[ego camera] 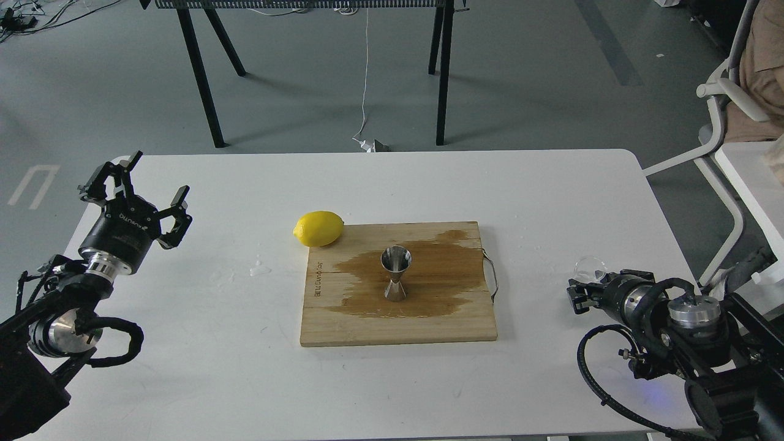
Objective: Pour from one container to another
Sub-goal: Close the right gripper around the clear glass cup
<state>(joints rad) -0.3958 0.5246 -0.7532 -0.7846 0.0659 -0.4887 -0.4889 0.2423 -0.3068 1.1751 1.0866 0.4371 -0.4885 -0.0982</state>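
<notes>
Right hand (pixel 579 294): at 4 o'clock from the board, near the worktop's right edge, pointing left; its fingers are small and dark, so I cannot tell whether they pinch or stand apart.
Cup (pixel 591 267): clear glass, just above and behind the right hand's tip, standing upright; whether the hand touches it is unclear.
Board (pixel 343 318): wooden, mid-worktop, a wide dark wet stain across its middle, a metal handle on its right edge.
Jigger (pixel 395 273): steel, upright in the stain at the board's centre, well apart from the cup.
Left hand (pixel 150 187): at 9 o'clock, raised over the worktop's left edge, fingers spread, holding nothing.
Lemon (pixel 318 228): at 11 o'clock, touching the board's far left corner.
Worktop (pixel 214 367): white, a few droplets left of the board.
</notes>
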